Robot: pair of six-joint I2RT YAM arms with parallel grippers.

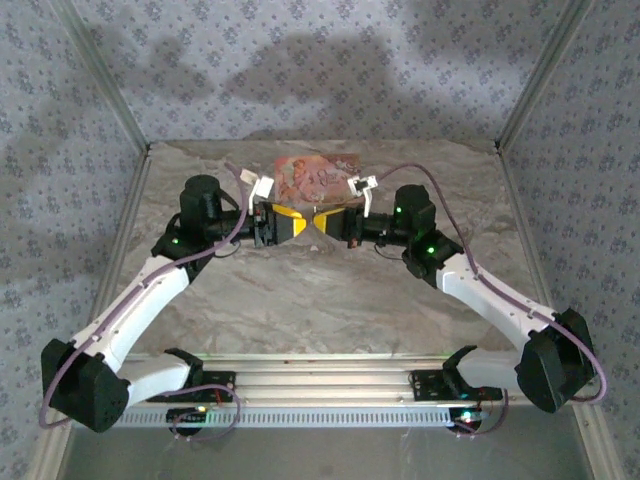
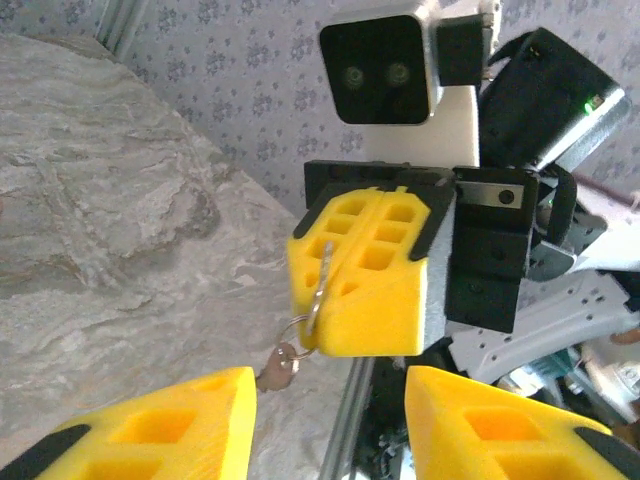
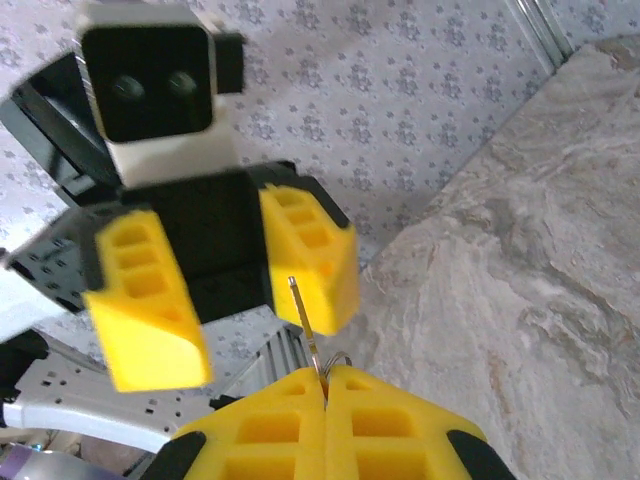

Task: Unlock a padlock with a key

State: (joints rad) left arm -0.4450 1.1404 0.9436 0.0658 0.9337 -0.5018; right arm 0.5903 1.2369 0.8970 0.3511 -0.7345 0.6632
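Right hand (image 3: 325, 410) pinches a thin, flat metal key (image 3: 305, 325), edge-on, pointing up-frame toward the parted, empty left hand (image 3: 240, 330). A wire ring (image 2: 298, 335) and a brass key (image 2: 280, 365) dangle.

The top view looks down from behind the near edge over the whole table (image 1: 320, 300), from afar. The wrist views face each other at close range: left sees the right gripper (image 2: 325, 290), right sees the left gripper (image 3: 240, 310), all sharing that meeting point.

The pink printed box (image 1: 318, 175) is blocking the upper centre behind the right end effector (image 1: 322, 222); the surface (image 1: 320, 300) is lying open below.
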